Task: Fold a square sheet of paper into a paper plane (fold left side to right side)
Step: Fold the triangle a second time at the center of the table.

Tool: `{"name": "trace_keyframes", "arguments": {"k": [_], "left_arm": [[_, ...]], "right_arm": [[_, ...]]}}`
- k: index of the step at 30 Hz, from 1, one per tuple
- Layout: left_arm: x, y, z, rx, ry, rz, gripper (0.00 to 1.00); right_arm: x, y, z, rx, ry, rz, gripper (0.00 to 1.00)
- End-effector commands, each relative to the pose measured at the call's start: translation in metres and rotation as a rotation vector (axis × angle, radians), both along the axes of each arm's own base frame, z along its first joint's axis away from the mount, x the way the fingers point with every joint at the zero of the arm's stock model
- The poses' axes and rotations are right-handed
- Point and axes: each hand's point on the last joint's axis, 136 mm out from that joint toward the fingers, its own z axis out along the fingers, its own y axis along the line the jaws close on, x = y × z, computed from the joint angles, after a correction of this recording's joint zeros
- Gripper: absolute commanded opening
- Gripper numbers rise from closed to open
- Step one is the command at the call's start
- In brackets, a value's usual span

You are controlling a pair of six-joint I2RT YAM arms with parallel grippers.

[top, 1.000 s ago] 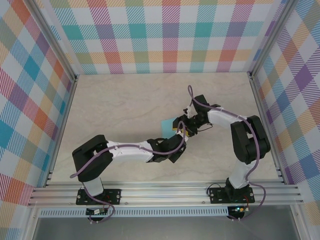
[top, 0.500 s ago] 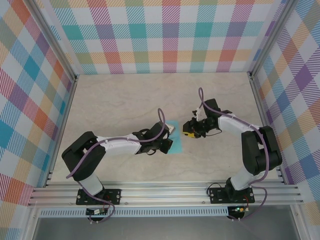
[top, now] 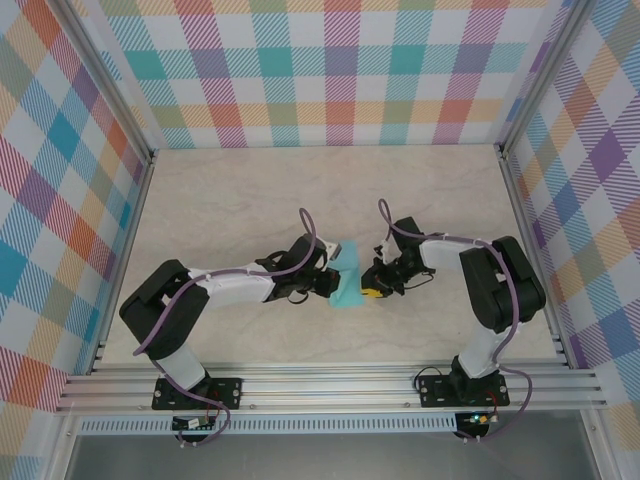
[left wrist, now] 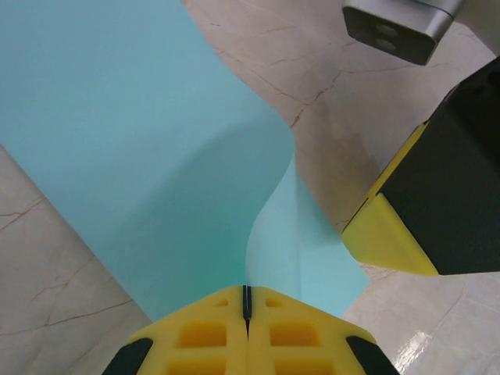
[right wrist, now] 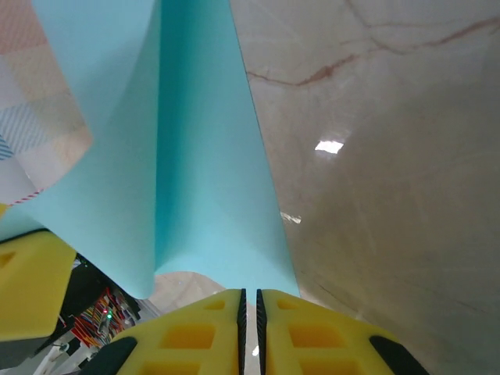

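Observation:
The square sheet of paper (top: 350,284) is turquoise and sits at mid-table, bowed up between my two grippers. My left gripper (top: 329,277) is at its left edge. In the left wrist view the left gripper (left wrist: 247,301) is shut on the sheet (left wrist: 141,141), which curls upward away from the pads. My right gripper (top: 373,289) is at the sheet's right edge. In the right wrist view the right gripper (right wrist: 250,301) has its pads nearly touching, with the edge of the sheet (right wrist: 203,156) just at their tips. The paper plane is not formed; the paper is one curved sheet.
The beige marbled tabletop (top: 250,200) spreads around the paper. Aluminium frame rails (top: 330,385) run along the near edge, and checked walls (top: 330,80) enclose the other sides. The right gripper's yellow finger (left wrist: 388,234) is close beside the paper in the left wrist view.
The right gripper has moved down and toward the near side of the table, onto the paper's right edge. The left gripper has shifted a little, and the sheet now bows up between the two grippers.

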Motion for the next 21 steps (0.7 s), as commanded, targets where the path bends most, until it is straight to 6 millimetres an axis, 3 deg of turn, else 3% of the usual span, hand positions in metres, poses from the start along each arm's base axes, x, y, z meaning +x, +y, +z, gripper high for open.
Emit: {"name": "trace_keyframes", "arguments": {"k": [1, 9, 15, 21], "left_arm": [[0.001, 0.006, -0.007, 0.002, 0.024, 0.017, 0.01], [-0.003, 0.018, -0.011, 0.054, 0.028, 0.009, 0.01], [-0.008, 0.020, -0.007, 0.062, 0.028, -0.024, 0.02], [-0.001, 0.027, -0.007, 0.083, 0.009, -0.003, 0.02]], "right_arm": [[-0.005, -0.002, -0.010, -0.022, 0.004, 0.032, 0.13], [-0.011, -0.005, -0.020, -0.059, 0.032, 0.047, 0.13], [-0.011, 0.003, -0.015, -0.030, 0.025, 0.065, 0.13], [-0.012, 0.004, -0.017, -0.044, 0.026, 0.078, 0.13]]}}
